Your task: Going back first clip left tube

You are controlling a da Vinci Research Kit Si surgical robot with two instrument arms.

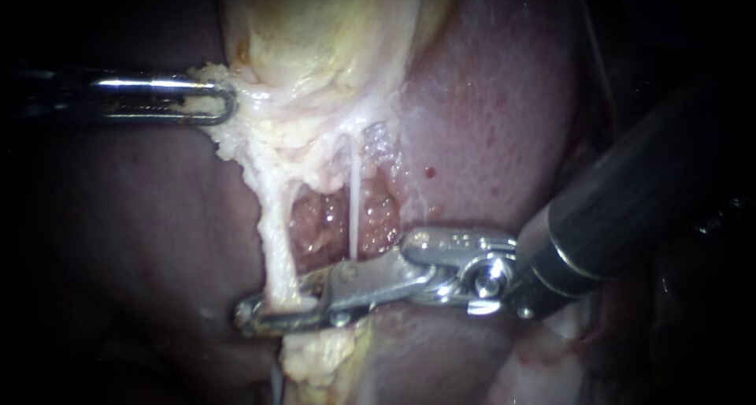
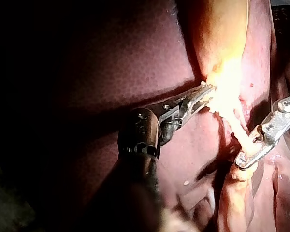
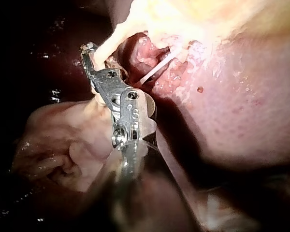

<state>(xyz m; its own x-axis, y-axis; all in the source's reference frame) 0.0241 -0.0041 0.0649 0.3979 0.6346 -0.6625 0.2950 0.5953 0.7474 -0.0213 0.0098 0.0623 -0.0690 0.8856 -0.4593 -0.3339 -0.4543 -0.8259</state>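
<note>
**Squarely across the left tube: the right instrument's jaws**

Low in the endoscope view, the right instrument [image 1: 268,309] reaches in from the right, its dark shaft slanting down to a bright metal wrist. Its long jaws lie across the left tube [image 1: 276,232], a thick pale strand running down from the gallbladder [image 1: 315,35]. The tube passes between the two jaws just above a clump of pale fat. They seem to press on it from both sides, though the tube hides the upper jaw's tip. Whether a clip sits on the tube cannot be told.

Beside the left tube, a thin white strand [image 1: 353,192] runs down over raw reddish tissue to the right instrument's upper jaw.

The left instrument [image 1: 213,99] comes in level from the left, its jaws clenched on pale tissue [image 1: 236,137] at the gallbladder's lower edge. Liver [image 1: 488,121] lies around it all.
</note>
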